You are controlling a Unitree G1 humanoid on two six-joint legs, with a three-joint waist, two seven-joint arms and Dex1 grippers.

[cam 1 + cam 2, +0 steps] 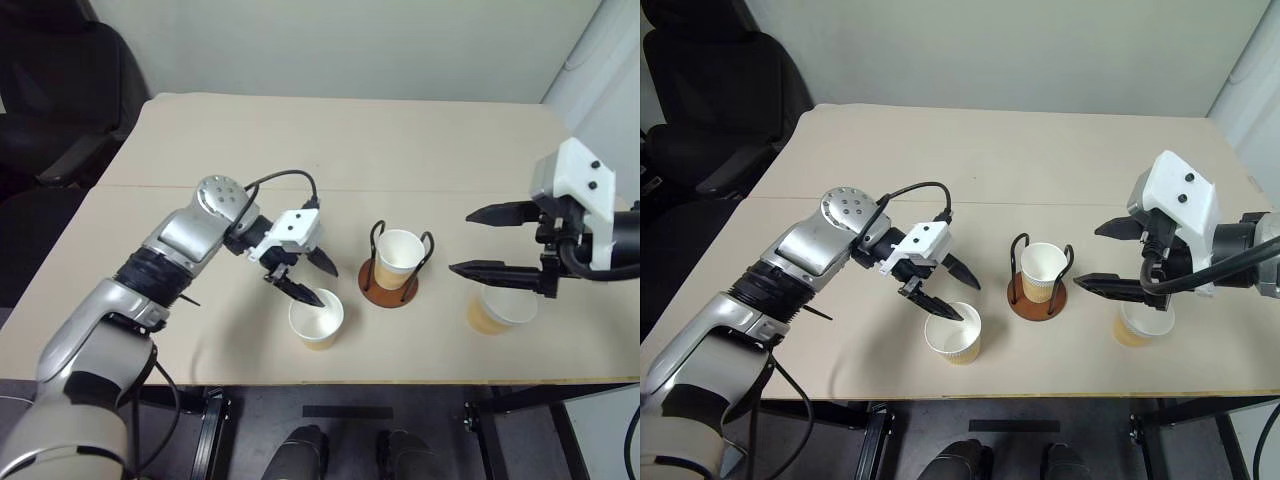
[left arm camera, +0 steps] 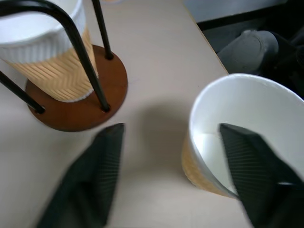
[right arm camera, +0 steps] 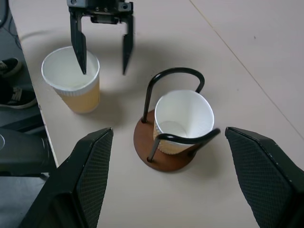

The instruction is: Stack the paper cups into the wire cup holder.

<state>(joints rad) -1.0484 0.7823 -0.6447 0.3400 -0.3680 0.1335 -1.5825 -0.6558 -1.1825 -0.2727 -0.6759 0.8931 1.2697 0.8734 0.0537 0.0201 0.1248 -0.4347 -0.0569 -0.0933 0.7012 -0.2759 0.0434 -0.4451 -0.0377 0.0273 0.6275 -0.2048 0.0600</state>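
Note:
One paper cup (image 1: 398, 258) stands inside the wire cup holder (image 1: 388, 293) near the table's middle front. To its left a second paper cup (image 1: 316, 320) stands upright by the front edge. My left gripper (image 1: 326, 286) straddles that cup's rim: one finger (image 2: 247, 166) reaches inside, the other finger (image 2: 102, 166) stays outside toward the holder. The wall is not pinched and the jaws are open. My right gripper (image 1: 463, 242) hovers open to the right of the holder, above a third paper cup (image 1: 500, 312) that its lower finger partly covers.
The table's front edge (image 1: 400, 380) runs just in front of the two loose cups. A seam (image 1: 450, 192) crosses the tabletop farther back. A black office chair (image 1: 710, 110) stands off the table's far left corner.

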